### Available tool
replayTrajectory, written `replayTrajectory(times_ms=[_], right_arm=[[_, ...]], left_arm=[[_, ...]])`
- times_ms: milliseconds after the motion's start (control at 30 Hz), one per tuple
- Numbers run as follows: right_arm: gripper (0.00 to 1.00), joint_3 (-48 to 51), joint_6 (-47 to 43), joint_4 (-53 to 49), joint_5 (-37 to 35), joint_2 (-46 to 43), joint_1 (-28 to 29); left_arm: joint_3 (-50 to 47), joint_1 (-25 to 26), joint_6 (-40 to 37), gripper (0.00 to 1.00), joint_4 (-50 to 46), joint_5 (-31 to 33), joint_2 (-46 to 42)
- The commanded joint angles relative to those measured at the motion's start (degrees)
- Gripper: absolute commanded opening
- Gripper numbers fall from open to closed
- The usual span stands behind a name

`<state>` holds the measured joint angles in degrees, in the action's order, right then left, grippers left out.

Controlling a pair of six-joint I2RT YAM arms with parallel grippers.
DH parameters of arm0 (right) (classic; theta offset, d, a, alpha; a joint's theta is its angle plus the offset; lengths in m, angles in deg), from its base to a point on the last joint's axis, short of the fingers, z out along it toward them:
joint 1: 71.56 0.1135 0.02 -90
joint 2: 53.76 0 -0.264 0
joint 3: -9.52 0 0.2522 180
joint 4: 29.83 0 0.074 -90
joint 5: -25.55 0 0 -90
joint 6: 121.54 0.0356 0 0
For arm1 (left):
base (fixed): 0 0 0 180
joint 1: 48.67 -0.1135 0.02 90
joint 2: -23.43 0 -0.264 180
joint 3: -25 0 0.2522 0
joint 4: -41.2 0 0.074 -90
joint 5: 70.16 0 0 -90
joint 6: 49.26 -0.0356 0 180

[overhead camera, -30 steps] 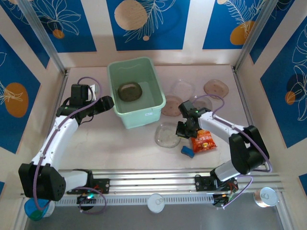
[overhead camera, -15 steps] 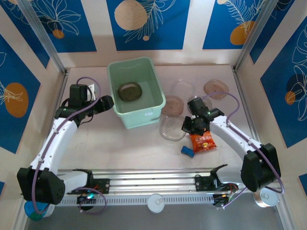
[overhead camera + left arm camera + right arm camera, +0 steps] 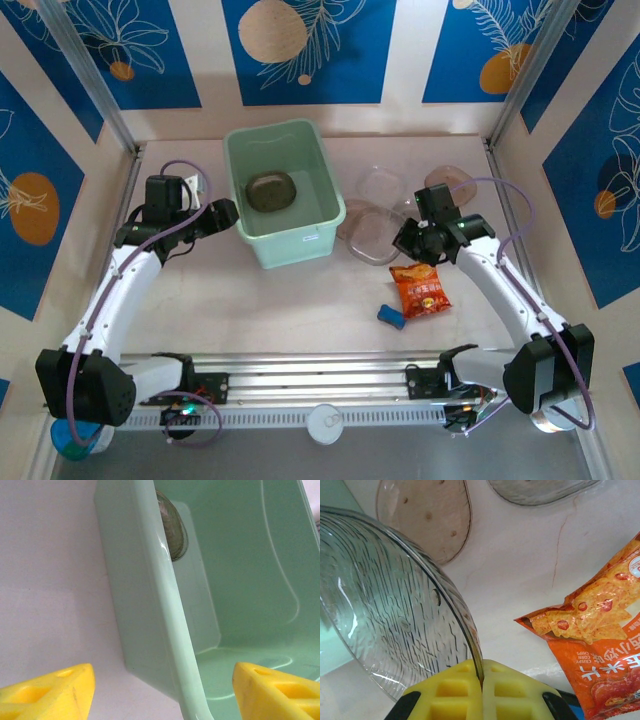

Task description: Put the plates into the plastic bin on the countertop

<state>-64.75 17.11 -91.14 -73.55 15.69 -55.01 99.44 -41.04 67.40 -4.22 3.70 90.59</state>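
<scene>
The mint-green plastic bin [image 3: 318,226] stands at the back left of the countertop [image 3: 250,300], with a smoky-brown plate [image 3: 270,190] lying inside. My right gripper [image 3: 405,243] is shut on the rim of a clear ribbed plate [image 3: 372,232], held tilted above the surface just right of the bin. In the right wrist view that plate [image 3: 385,605] is pinched between the yellow pads [image 3: 455,695]. My left gripper [image 3: 225,212] is open, its fingers [image 3: 45,692] straddling the bin's left wall [image 3: 165,630]. More plates rest behind: a brown one [image 3: 352,213], a clear one [image 3: 382,185] and another brown one [image 3: 450,182].
An orange-red snack packet [image 3: 420,290] and a small blue object [image 3: 391,316] lie in front of my right gripper. Cream walls with blue panels close in the countertop on three sides. A metal rail [image 3: 330,375] runs along the near edge.
My right arm has lifted the clear plate and carried it back and to the right, away from the snack packet. The left arm has hardly moved.
</scene>
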Motion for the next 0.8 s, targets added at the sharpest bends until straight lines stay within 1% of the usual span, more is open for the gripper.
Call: replayTrajectory(times_ms=[0,333,467,567,767], right_arm=[[0.0,-3.4,2.3,-2.9,-1.1,0.5,-1.0],[0.0,-13.6,5.8,-4.4,-5.7,-1.9,-2.3],[0.0,-19.8,7.9,-3.1,-5.4,-0.5,-2.2],[0.0,-24.9,10.5,-0.9,-6.3,3.0,0.0],[0.0,-35.3,16.3,3.4,-13.6,13.3,8.6]], left_arm=[[2.3,0.6,0.1,0.73,1.9,-1.9,0.5],[3.1,0.7,1.1,0.73,3.1,-2.9,1.3],[3.4,0.8,1.9,0.73,4.5,-3.5,1.9],[4.3,0.8,2.0,0.73,4.9,-3.9,3.3],[6.6,0.8,1.1,0.73,4.6,-3.5,5.6]])
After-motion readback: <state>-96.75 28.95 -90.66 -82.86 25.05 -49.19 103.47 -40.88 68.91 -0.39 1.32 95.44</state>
